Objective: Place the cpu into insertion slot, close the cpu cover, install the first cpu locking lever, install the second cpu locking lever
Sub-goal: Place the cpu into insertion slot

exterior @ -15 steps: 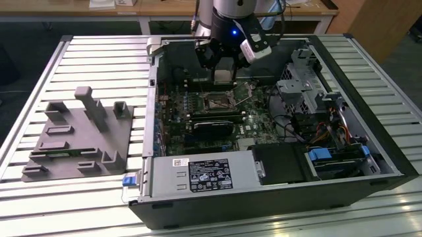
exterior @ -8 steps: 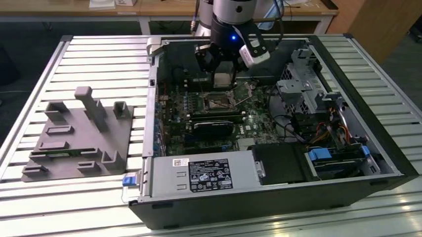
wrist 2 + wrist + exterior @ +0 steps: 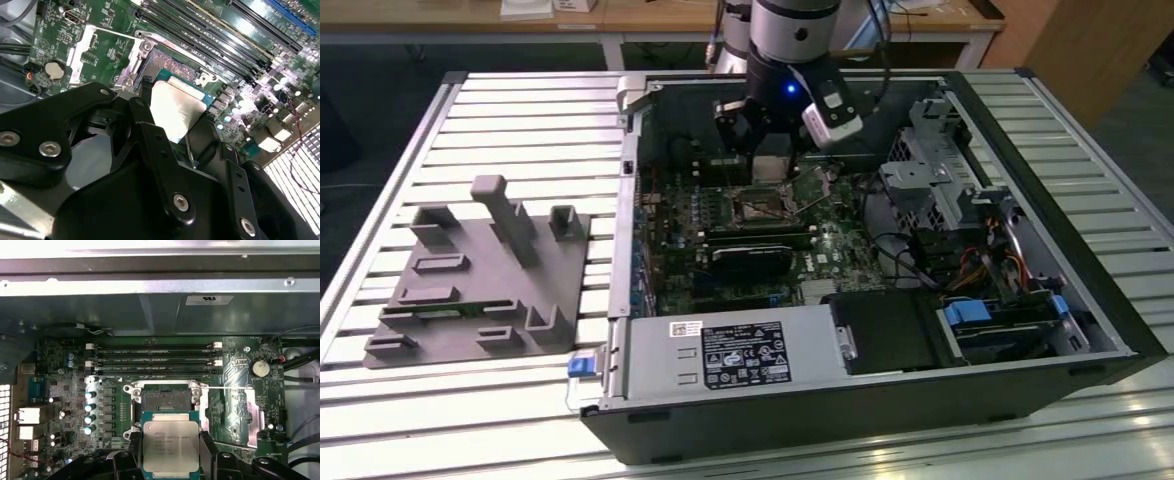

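My gripper (image 3: 771,168) hangs inside the open computer case, just above the motherboard. It is shut on the cpu (image 3: 171,446), a flat square chip with a silvery face, held by its two opposite edges between the black fingers (image 3: 134,452). The cpu (image 3: 176,107) hovers right beside the insertion slot (image 3: 166,401), apart from it. The slot's dark centre (image 3: 175,65) lies bare inside its silvery rim. The cpu cover (image 3: 246,415) is swung open and lies flat on the board next to the slot (image 3: 762,206). In the second wrist view the cover (image 3: 92,50) is a silvery frame.
Long black memory slots (image 3: 155,360) run just beyond the socket. A coin battery (image 3: 260,368) sits near the cover. A power supply (image 3: 720,355) and drive cage (image 3: 937,180) crowd the case. A grey fixture block (image 3: 480,270) stands on the slatted table at the exterior view's left.
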Controlling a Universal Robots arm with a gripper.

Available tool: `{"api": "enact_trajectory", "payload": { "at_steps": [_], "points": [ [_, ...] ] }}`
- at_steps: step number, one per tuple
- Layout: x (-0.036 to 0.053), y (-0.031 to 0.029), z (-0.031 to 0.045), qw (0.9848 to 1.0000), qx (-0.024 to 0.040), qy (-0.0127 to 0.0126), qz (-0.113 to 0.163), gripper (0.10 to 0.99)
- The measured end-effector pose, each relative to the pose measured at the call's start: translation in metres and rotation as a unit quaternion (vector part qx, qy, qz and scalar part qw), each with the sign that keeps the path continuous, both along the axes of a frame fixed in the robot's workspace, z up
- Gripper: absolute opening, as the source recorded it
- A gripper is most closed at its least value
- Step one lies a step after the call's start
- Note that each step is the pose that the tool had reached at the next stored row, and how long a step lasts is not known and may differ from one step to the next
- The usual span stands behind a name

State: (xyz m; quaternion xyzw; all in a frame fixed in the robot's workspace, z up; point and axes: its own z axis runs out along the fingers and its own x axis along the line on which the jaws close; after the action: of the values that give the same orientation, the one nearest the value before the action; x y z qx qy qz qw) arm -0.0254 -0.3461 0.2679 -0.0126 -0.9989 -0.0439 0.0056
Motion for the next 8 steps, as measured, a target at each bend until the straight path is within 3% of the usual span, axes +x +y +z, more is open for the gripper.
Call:
{"api": "enact_trajectory", "payload": {
  "at_steps": [8],
  "points": [
    [0.0000,0.0002,-0.0143,1.0000,-0.0001,0.0000,0.000,0.541]
  ]
}}
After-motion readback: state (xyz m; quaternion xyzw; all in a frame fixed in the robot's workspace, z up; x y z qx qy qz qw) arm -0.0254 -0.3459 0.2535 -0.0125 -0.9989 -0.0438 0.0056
